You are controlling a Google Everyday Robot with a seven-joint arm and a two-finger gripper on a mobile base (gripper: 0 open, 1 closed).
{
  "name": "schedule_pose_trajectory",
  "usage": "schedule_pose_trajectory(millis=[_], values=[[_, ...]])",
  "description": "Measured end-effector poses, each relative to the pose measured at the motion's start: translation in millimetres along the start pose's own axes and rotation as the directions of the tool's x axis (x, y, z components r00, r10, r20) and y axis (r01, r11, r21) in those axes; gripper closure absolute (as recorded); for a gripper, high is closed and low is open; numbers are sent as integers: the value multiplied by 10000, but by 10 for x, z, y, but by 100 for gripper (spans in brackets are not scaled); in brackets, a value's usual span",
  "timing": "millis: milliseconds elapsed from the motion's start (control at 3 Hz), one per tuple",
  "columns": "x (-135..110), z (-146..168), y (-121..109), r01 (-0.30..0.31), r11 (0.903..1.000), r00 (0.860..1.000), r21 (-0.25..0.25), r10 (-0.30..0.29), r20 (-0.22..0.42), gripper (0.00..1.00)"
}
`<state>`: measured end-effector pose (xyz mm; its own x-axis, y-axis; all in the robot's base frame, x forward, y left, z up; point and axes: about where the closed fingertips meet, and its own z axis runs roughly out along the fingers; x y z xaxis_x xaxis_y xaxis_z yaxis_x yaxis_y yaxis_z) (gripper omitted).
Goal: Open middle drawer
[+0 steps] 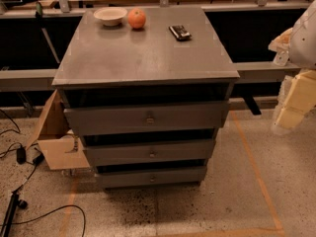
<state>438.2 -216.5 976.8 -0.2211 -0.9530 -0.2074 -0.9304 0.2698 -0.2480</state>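
The grey metal cabinet (148, 58) stands in the middle of the camera view with three drawers in its front. The middle drawer (123, 154) is the second one down, a flat grey front with a small central knob (152, 153). The taller top drawer (108, 118) is above it and the short lowest drawer (128, 177) below it. Dark gaps show above each front. My gripper (292, 105) is at the right edge, cream-coloured, under the white arm (305, 33). It is well to the right of the cabinet and touches nothing.
On the cabinet top are a white bowl (110, 16), an orange (137, 19) and a small black object (179, 32). A cardboard box (54, 137) leans at the cabinet's left. Cables (19, 201) lie on the floor at left. Orange tape lines (256, 177) cross the floor.
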Motion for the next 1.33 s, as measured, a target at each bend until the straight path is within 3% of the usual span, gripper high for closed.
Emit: schedule_pose_trajectory(millis=[333, 667, 1000, 1333], values=[[0, 0, 0, 0, 10000, 10000, 2, 0, 1, 0], [-124, 231, 21, -60, 9999, 9957, -157, 75, 918, 0], [-691, 1544, 440, 889, 9758, 9315, -1998, -104, 3636, 0], [-1222, 2441, 577, 1760, 9539, 8655, -2432, -323, 4999, 0]])
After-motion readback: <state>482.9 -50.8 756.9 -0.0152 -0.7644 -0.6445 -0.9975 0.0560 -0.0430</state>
